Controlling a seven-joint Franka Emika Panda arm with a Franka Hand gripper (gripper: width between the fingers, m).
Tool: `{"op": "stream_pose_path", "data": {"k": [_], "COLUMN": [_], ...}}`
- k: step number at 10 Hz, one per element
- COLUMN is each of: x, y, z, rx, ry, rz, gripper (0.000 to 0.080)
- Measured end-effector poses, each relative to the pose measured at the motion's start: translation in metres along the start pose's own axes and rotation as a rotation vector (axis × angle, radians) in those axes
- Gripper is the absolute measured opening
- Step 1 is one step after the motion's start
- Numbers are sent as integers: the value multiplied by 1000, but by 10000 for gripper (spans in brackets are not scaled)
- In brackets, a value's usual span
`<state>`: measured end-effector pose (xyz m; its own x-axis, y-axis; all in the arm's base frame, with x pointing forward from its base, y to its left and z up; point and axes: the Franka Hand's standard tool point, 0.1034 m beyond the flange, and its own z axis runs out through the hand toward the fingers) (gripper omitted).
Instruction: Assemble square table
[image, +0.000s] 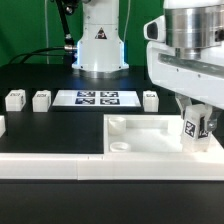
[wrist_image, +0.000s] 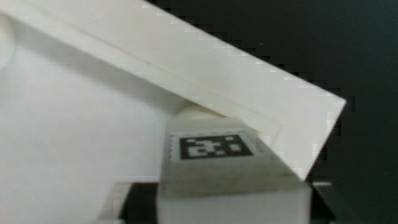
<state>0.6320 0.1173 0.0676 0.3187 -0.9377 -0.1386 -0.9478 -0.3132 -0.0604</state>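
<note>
The white square table top (image: 150, 137) lies at the exterior view's right, its raised rim toward the front. My gripper (image: 193, 131) hangs over its right corner, shut on a white tagged leg block (image: 192, 126) held upright. The wrist view shows that leg (wrist_image: 224, 165) between the dark fingers (wrist_image: 146, 202), tag facing the camera, just inside the corner of the table top (wrist_image: 71, 120). Two more leg blocks (image: 14, 99) (image: 41, 99) stand at the left and another (image: 150, 99) behind the top.
The marker board (image: 98, 98) lies flat at the middle back, in front of the robot's base (image: 100, 45). A long white rail (image: 50, 166) runs along the front edge. A further white block (image: 2, 125) shows partly at the left edge.
</note>
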Motion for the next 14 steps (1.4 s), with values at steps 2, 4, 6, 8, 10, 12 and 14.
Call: {"op": "stream_pose_path", "data": {"k": [2, 4, 6, 8, 10, 12, 14], "x": [-1, -2, -1, -2, 1, -2, -1], "y": [0, -1, 0, 0, 2, 1, 1], "z": [0, 0, 0, 1, 2, 2, 2], "rx": [1, 2, 7, 6, 3, -4, -4], "ry": [-1, -4, -21, -22, -12, 1, 0], "rz": [82, 234, 416, 343, -3, -202, -353], "gripper": [294, 294, 293, 357, 555, 629, 645]}}
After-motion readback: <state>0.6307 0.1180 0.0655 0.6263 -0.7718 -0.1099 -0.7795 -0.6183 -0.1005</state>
